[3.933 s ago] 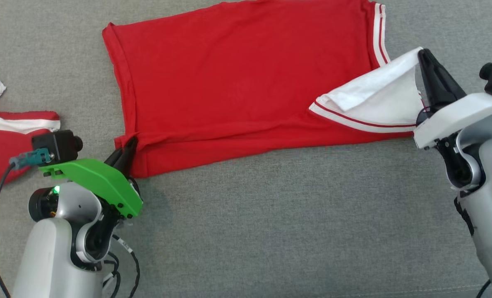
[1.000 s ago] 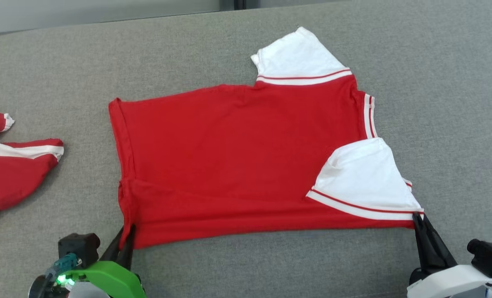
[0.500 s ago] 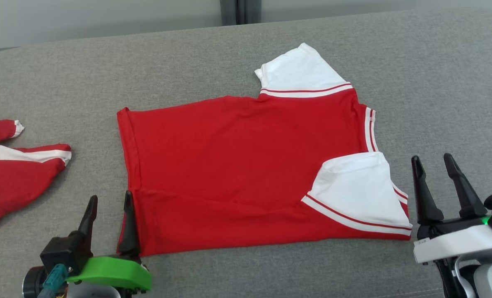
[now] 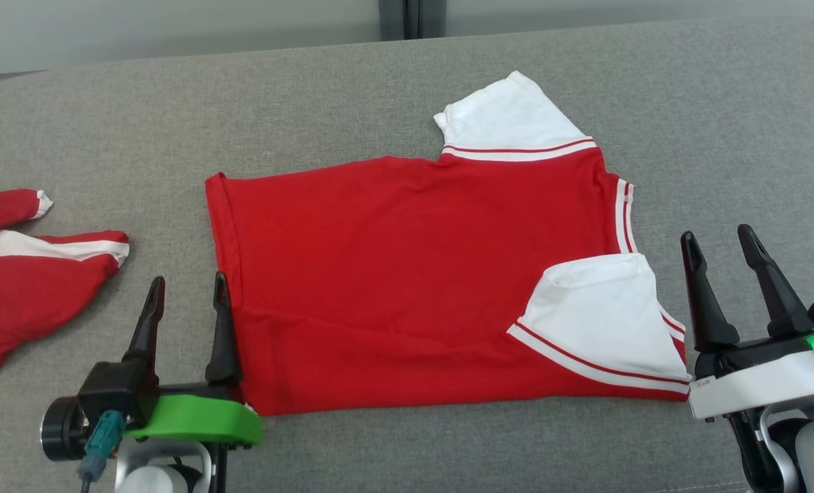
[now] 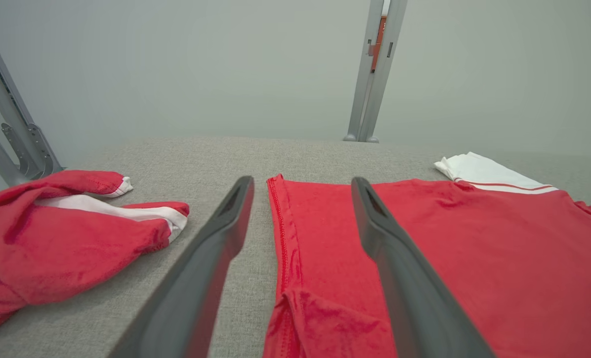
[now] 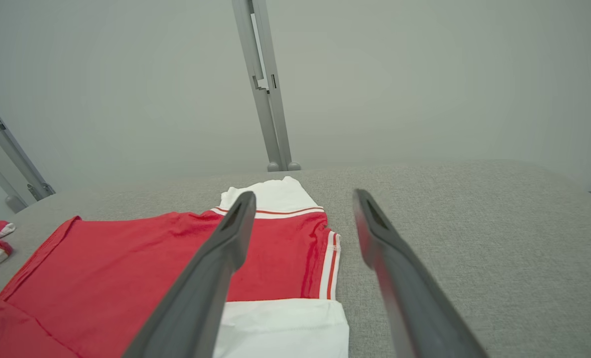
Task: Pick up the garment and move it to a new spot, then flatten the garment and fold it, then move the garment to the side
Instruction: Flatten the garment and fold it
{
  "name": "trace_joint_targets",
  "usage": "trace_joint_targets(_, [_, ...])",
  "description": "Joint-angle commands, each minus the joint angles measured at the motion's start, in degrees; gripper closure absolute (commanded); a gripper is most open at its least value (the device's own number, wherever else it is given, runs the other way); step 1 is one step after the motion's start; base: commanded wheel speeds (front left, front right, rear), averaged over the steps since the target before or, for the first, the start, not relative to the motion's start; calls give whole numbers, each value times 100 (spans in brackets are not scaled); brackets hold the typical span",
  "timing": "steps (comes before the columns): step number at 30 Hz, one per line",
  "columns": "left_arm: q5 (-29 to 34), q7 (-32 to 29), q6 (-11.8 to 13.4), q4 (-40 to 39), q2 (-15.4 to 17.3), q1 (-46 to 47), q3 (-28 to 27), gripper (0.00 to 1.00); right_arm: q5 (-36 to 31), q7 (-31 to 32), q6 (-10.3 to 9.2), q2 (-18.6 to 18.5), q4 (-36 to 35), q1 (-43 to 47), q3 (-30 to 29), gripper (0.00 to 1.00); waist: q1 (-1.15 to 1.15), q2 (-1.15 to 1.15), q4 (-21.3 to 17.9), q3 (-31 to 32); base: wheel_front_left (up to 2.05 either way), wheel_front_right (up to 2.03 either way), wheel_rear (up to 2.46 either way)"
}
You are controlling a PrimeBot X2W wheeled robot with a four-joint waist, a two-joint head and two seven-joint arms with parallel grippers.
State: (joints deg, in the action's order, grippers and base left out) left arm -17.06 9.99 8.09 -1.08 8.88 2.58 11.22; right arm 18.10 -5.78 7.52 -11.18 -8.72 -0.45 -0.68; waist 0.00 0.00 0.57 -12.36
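The red garment (image 4: 407,274) lies spread flat on the grey fabric bench (image 4: 379,89), hem toward the robot's left and collar end toward its right. The left end effector (image 4: 189,279) stands at the garment's near hem corner with its fingers wide apart and nothing between them but cloth edge. In the left wrist view the stitched hem runs up the gap, one finger (image 5: 399,268) above the red cloth and the other above bare bench. Whether either touches the fabric I cannot tell.

The right end effector (image 4: 716,233) is just beside the near white sleeve (image 4: 598,315) at the garment's right edge, also spread wide and empty. In the right wrist view one finger crosses over the garment and the other over bare bench.

The bench is a plain woven grey with a rounded far edge. Behind it is a pale wall with a grey metal upright (image 4: 404,17).

By count: two end effectors, two white sleeves on the garment – the far sleeve (image 4: 509,116) lies flat, the near one is folded inward onto the body – and two red garments in all, the second garment (image 4: 30,294) bunched up well apart at the robot's left.
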Motion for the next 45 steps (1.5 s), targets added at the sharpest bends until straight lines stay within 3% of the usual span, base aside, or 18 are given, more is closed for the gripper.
trace_joint_targets(1, [22, -48, -2, 29, 71, 225, -11, 0, 41, 4, -6, 20, -35, -93, -17, 0, 0, 0, -5, -95, 0, 0, 0])
trace_joint_targets(8, [-185, -628, -433, 470, 314, 1557, -9, 0, 105, -1, -6, -35, -72, -314, 53, 0, 0, 0, -68, -618, 0, 0, 0])
trace_joint_targets(15, [-590, -1388, -933, 2269, 490, 3061, -75, 0, 179, -118, -6, -56, 148, -660, 272, 0, 0, 0, -289, -1082, 0, 0, 0])
trace_joint_targets(22, [-754, -1605, -1177, 4035, 519, 3965, -72, 0, 282, -246, -6, -60, 555, -918, 421, 0, 0, 0, -418, -1267, 0, 0, 0])
trace_joint_targets(23, [-781, -1565, -1196, 4222, 513, 4064, -81, 53, 298, -260, -6, -76, 631, -964, 428, 0, 0, 0, -426, -1276, 0, 0, 0])
trace_joint_targets(24, [-799, -1523, -1224, 4356, 510, 4135, -80, 81, 308, -277, -6, -97, 687, -1003, 433, 0, 0, 0, -432, -1278, 0, 0, 0])
trace_joint_targets(25, [-811, -1477, -1253, 4503, 517, 4208, -74, 100, 341, -296, -6, -130, 770, -1073, 435, 0, 0, 0, -435, -1281, 0, 0, 0])
trace_joint_targets(33, [-727, -1057, -1347, 5076, 430, 4516, 90, 100, 607, -379, -6, -474, 1731, -2058, 460, 0, 0, 0, -303, -1246, 0, 0, 0])
trace_joint_targets(45, [-652, -668, -1454, 5248, -179, 5071, 520, 100, 1215, -222, -6, -922, 3804, -4383, 1237, 0, 0, 0, 524, -1807, 0, 0, 0])
